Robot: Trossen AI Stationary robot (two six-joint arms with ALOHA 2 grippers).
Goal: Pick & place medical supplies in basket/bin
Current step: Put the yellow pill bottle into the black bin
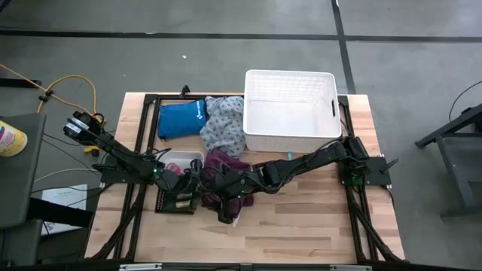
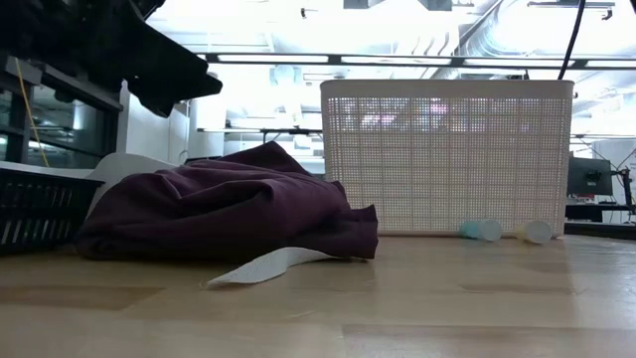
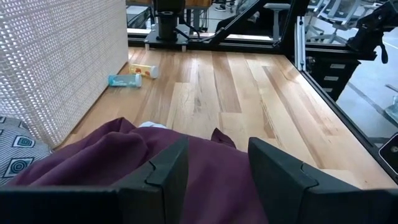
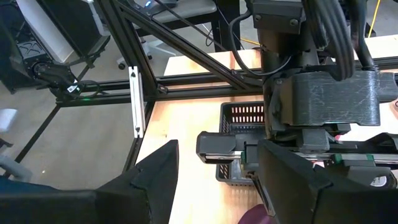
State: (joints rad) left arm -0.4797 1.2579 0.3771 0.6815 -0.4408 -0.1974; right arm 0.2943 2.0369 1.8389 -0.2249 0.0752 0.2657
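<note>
Maroon garment [image 1: 220,167] lies crumpled at the middle of the bench, just in front of the white lattice basket [image 1: 290,109], which stands against the far edge. I have both arms converged well above it. The left gripper [image 1: 188,181] sits at the cloth's left side; in its wrist view the two fingers [image 3: 168,171] stand apart with maroon folds beneath and between them, not clamped on anything I can see. The right gripper [image 1: 230,197] hangs at the cloth's near edge, facing the left arm; its fingers [image 4: 155,171] are also apart with nothing between them.

I judge the two-sided approach is meant to gather a limp, spreading item that one gripper would only drag.

The cloth is soft, heaped in one high fold, dark purple-red, with a pale paper-like strip [image 2: 263,267] poking from under its near edge. A grey-patterned garment [image 1: 222,124] lies touching the basket's left wall, a blue pouch [image 1: 181,118] beyond it toward the far left corner. Two small vials [image 3: 132,74] rest on the bench against the basket's near wall. A small black crate [image 1: 175,199] and a white tray [image 1: 181,159] sit under the left arm. The basket looks empty from above.
</note>
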